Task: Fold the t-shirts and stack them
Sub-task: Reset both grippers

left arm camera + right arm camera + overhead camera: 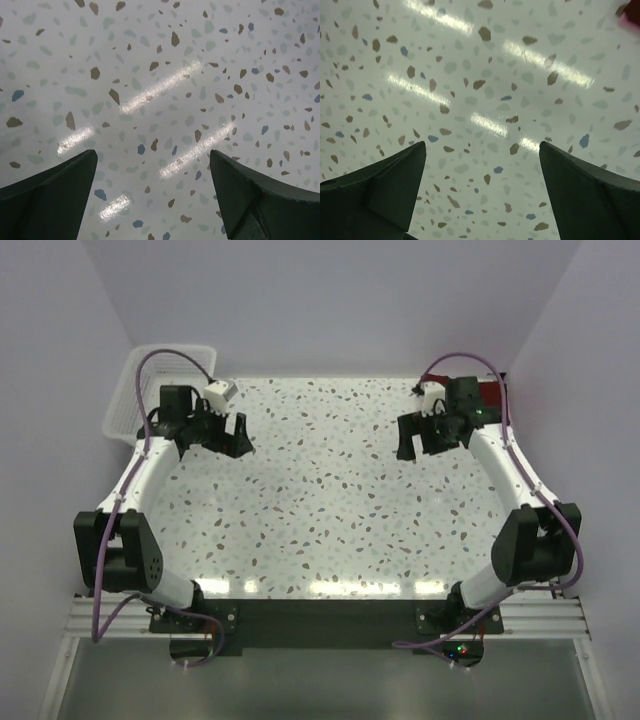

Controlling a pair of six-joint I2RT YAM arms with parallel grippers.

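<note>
The right tool (420, 444) and left tool (213, 445) both hang spread wide and empty, and the only t-shirt (491, 397) showing, dark red, lies at the desk's (320, 500) far-right corner, just behind the right tool and well apart from the left.

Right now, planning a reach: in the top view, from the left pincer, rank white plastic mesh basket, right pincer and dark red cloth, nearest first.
1. White mesh basket, far left.
2. Right pincer, opposite.
3. Dark red cloth, far right.
</note>
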